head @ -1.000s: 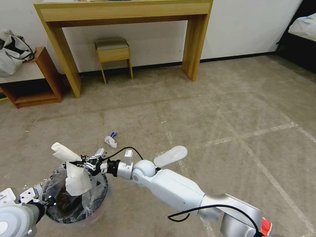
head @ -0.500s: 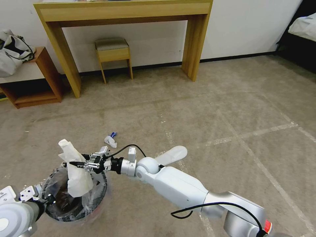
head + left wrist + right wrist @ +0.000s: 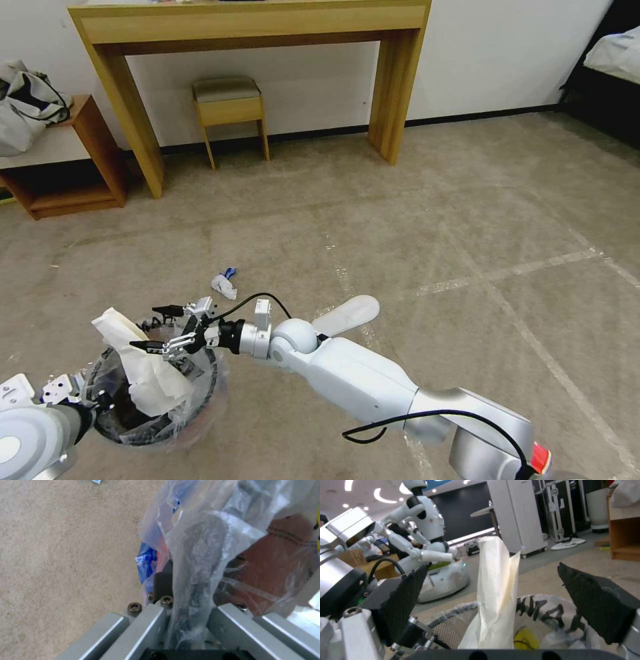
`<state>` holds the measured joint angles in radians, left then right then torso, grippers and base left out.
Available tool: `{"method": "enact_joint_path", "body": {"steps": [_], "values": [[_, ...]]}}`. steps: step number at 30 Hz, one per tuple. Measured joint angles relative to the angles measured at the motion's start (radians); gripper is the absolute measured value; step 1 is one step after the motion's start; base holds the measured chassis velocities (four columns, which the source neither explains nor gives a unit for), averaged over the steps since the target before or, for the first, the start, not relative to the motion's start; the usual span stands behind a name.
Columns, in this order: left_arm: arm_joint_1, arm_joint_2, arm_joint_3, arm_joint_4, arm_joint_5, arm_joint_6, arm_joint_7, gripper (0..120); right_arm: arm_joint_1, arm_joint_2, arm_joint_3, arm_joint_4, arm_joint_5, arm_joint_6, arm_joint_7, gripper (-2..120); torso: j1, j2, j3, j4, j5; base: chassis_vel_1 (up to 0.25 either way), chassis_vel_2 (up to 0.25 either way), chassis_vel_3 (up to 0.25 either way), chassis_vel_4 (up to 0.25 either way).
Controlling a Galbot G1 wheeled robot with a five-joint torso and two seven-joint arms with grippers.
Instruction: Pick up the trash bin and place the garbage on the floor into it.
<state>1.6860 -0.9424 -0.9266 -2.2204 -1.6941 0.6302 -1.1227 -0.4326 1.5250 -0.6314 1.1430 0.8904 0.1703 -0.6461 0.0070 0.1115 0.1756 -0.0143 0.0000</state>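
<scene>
The trash bin (image 3: 212, 393), lined with a clear bag, hangs low at my left. My left gripper (image 3: 90, 402) is shut on its rim. In the left wrist view the left gripper (image 3: 186, 610) pinches the bag (image 3: 200, 542) against the red wall (image 3: 280, 562). A crumpled white paper (image 3: 143, 377) stands in the bin, leaning on the rim. My right gripper (image 3: 145, 327) hovers open just above the bin, with the paper's top between its spread fingers but not held. The right wrist view shows the paper (image 3: 496, 592) standing free between the black pads (image 3: 590, 605). Another piece of garbage, white and blue (image 3: 225, 283), lies on the carpet beyond.
A white slipper (image 3: 345, 315) lies beside my right forearm. A wooden desk (image 3: 253, 27) with a stool (image 3: 230, 107) under it lines the far wall. A low shelf (image 3: 73, 167) with a grey bag stands at the left, and a bed (image 3: 613, 60) at the right.
The right gripper has opened and let go of the white paper. The paper has dropped lower into the bin and leans left.
</scene>
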Motion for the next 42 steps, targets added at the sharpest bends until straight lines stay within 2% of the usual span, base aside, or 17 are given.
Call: {"method": "enact_joint_path", "body": {"steps": [16,26,29,31,32,34,35,37,38,40,42], "values": [[-0.008,0.018,-0.009,0.012,-0.036,0.0,-0.015,0,0.042,-0.022,0.049,0.042,0.032,-0.002,0.001,100,0.0,0.0,0.0,0.0001,0.0,0.0,0.0,0.0,0.0],[-0.023,0.028,-0.006,0.03,-0.074,0.0,-0.036,0,0.101,-0.089,0.152,0.174,0.09,-0.033,-0.012,100,0.0,0.0,0.0,0.0001,0.0001,0.0,0.0,0.0,0.0],[-0.029,0.034,-0.007,0.035,-0.091,0.0,-0.043,0,0.136,-0.134,0.228,0.23,0.121,-0.054,0.019,100,0.0,0.0,0.0,0.0003,0.0002,0.0,0.0,0.0,0.0],[-0.036,0.04,-0.01,0.037,-0.106,-0.001,-0.047,0,0.146,-0.206,0.326,0.268,0.137,-0.061,0.071,100,0.0,0.0,0.0,0.0002,0.0006,0.0,0.0,0.0,0.0],[-0.036,0.04,-0.01,0.037,-0.106,-0.001,-0.047,0,0.146,-0.206,0.326,0.268,0.137,-0.061,0.071,100,0.0,0.0,0.0,0.0002,0.0006,0.0,0.0,0.0,0.0],[-0.049,0.038,-0.007,0.042,-0.117,-0.006,-0.052,0,0.068,-0.343,0.481,0.286,0.107,-0.074,0.199,100,0.0,0.0,0.0,-0.0001,0.0007,0.0,0.0,0.0,0.0],[-0.049,0.038,-0.007,0.042,-0.117,-0.006,-0.052,0,0.068,-0.343,0.481,0.286,0.107,-0.074,0.199,100,0.0,0.0,0.0,-0.0001,0.0007,0.0,0.0,0.0,0.0],[-0.053,0.036,-0.007,0.044,-0.124,-0.008,-0.054,0,-0.007,-0.417,0.572,0.293,0.082,-0.068,0.247,100,0.0,0.0,0.0,-0.0007,0.0005,0.0,0.0,0.0,0.0],[-0.053,0.036,-0.007,0.044,-0.124,-0.008,-0.054,0,-0.007,-0.417,0.572,0.293,0.082,-0.068,0.247,100,0.0,0.0,0.0,-0.0007,0.0005,0.0,0.0,0.0,0.0],[-0.051,0.036,-0.009,0.045,-0.124,-0.008,-0.055,0,-0.093,-0.462,0.666,0.319,0.034,-0.027,0.317,100,0.0,0.0,0.0,-0.0007,0.0006,0.0,0.0,0.0,0.0],[-0.051,0.035,-0.01,0.045,-0.125,-0.009,-0.055,0,-0.132,-0.465,0.708,0.338,-0.003,-0.011,0.348,100,0.0,0.0,0.0,-0.0003,0.0005,0.0,0.0,0.0,0.0]]}}
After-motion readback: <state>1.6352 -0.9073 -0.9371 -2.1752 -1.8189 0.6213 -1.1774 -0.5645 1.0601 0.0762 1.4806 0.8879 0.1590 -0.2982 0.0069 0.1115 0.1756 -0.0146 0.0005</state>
